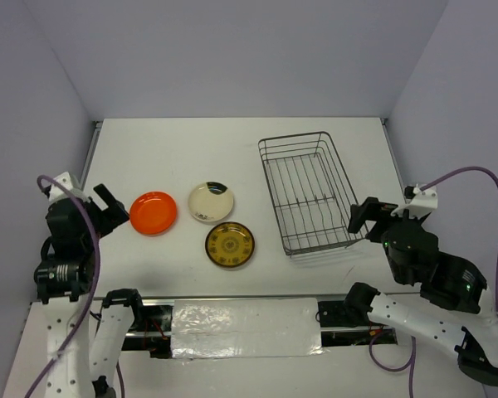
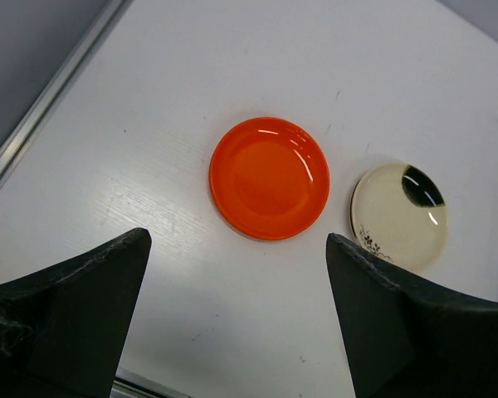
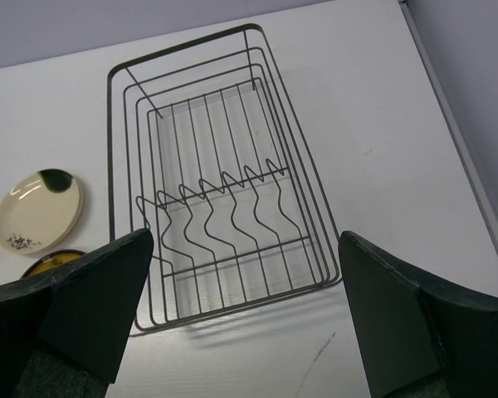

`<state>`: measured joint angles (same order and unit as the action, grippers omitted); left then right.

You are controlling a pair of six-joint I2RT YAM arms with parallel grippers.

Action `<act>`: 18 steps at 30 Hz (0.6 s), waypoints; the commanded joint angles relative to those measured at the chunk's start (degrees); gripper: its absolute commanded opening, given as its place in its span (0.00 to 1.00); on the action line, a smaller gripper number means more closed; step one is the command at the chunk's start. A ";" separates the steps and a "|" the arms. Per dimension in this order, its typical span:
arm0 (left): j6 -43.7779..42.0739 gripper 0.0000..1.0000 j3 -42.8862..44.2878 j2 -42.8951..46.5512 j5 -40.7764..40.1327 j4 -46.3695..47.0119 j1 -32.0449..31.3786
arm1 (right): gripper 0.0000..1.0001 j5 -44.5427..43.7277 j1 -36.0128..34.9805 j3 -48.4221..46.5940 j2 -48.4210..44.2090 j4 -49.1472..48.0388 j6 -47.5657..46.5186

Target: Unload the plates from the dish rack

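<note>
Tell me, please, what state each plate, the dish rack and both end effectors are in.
orange plate, flat on the table.
cream plate, flat on the table.
olive plate, flat on the table.
dish rack, upright, empty.
left end effector, open, holding nothing.
right end effector, open, holding nothing.
</note>
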<state>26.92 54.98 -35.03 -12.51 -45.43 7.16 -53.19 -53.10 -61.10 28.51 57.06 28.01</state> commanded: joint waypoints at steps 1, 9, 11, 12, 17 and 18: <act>-1.86 0.99 2.76 5.31 1.07 -3.26 -0.30 | 1.00 0.71 0.19 -2.00 -2.23 3.32 0.91; -4.33 0.99 3.73 16.39 5.13 -6.95 -0.65 | 1.00 3.18 0.19 -5.52 -6.45 7.72 1.00; -4.33 0.99 4.87 16.74 5.04 -8.35 -0.92 | 1.00 3.35 0.10 -5.87 -7.24 8.33 0.91; -4.42 0.99 4.96 16.83 5.13 -8.36 -1.09 | 1.00 3.44 0.19 -5.87 -7.50 8.51 0.82; -4.42 0.99 4.17 16.66 5.48 -7.83 -1.62 | 1.00 3.62 0.28 -5.35 -8.56 8.77 0.91; -4.42 1.00 4.08 16.66 5.48 -7.83 -1.62 | 1.00 3.71 0.11 -5.17 -8.65 8.69 0.82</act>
<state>23.90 58.54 -18.46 -8.14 -54.22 5.87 -49.63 -53.10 -65.39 20.21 65.06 28.71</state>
